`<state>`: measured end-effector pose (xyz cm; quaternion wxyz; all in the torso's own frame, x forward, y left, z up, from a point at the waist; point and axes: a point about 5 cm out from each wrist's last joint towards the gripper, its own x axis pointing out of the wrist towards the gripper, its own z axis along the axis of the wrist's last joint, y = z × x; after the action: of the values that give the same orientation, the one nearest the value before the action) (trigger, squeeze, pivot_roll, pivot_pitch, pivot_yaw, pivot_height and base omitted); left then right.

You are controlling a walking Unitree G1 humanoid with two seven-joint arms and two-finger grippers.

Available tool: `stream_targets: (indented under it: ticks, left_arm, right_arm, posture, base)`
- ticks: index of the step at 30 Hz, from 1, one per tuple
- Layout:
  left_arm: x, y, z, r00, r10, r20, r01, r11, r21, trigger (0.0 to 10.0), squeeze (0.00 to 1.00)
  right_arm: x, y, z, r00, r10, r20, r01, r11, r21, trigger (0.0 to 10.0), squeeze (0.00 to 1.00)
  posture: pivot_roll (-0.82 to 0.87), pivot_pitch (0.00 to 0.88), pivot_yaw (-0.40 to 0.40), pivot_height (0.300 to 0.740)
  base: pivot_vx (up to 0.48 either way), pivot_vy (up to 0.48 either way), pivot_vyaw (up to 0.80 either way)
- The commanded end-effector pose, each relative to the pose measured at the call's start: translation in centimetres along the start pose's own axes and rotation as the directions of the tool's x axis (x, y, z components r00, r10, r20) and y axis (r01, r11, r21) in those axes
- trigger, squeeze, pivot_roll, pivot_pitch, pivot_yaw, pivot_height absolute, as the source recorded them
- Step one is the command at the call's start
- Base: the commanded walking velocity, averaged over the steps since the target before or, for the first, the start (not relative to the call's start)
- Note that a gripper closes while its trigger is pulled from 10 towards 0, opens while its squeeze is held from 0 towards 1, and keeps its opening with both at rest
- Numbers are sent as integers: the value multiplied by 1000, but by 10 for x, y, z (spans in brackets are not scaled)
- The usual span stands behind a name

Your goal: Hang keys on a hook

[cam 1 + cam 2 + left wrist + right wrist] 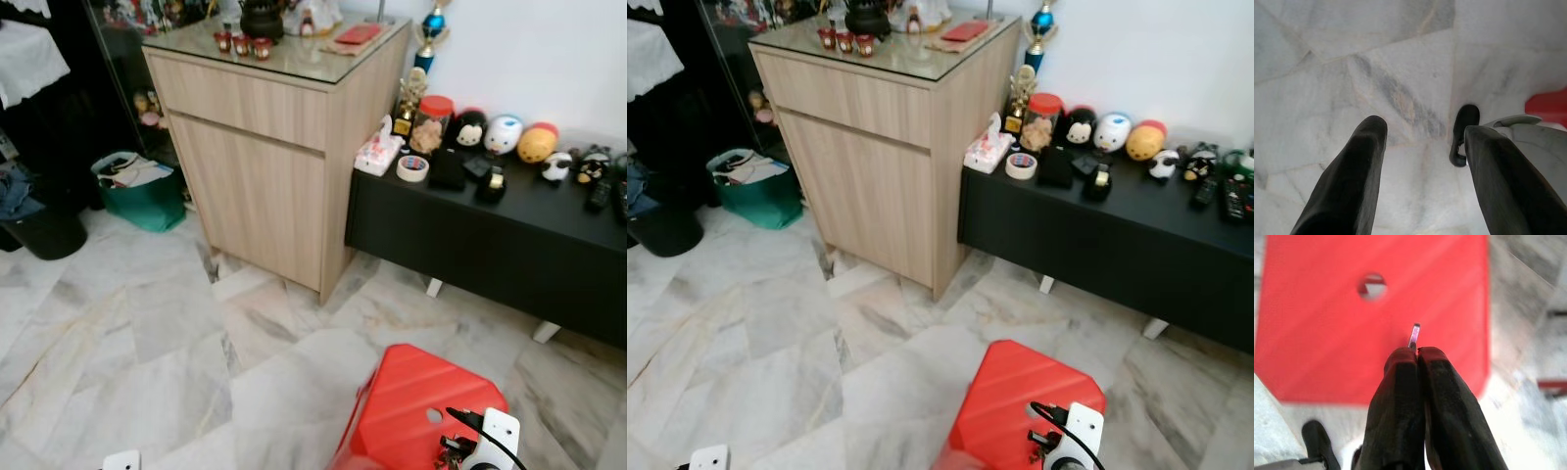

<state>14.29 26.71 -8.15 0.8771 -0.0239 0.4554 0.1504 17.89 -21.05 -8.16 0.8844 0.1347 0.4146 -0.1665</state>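
A marble floor (147, 333) fills the lower part of the head views, with a wooden cabinet (265, 166) standing against the wall and a low black tabletop (549, 211) just beside it on the robot's right. A red stool (416, 401) stands on the floor near the bottom edge, partly cut off by the frame. A green bin (147, 196) and a dark bin (44, 230) sit left of the cabinet. On the tabletop lie a tissue pack (377, 154), a tape roll (412, 168), a red-lidded jar (431, 122) and a row of round plush toys (505, 134); no writing on any of them can be read. The right pincer (1417, 351) hangs over the stool, its fingers pressed together on a thin metal piece (1414, 335), seemingly the key, though only its tip pokes out. The left pincer (1422, 137) points at bare floor with its fingers apart, holding nothing. The wrist views show the fingers of both pincers; the head views catch a black finger beside the right one's white wrist, but just the white wrist of the left.
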Motion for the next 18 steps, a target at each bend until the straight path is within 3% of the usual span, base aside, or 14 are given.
stream_targets:
  ticks: [1,10,18]
  left_arm:
    - [-1,1,-6,1000,9,-27,-9,1000,13,10000,0]
    - [0,-5,-6,1000,6,-31,-5,1000,8,10000,0]
    - [-3,8,-11,999,24,-43,-24,1000,2,10000,0]
  right_arm:
    - [-1,-4,-3,1000,-16,-17,16,1000,12,10000,0]
    - [-1,-5,-4,1000,-23,-18,23,1000,20,10000,0]
    - [-1,-6,-3,999,-28,-16,28,999,21,10000,0]
  posture:
    - [44,0,-23,740]
    - [44,0,-26,740]
    - [40,0,-28,740]
  base:
    - [-371,0,0]
    - [-375,0,0]
    - [-374,0,0]
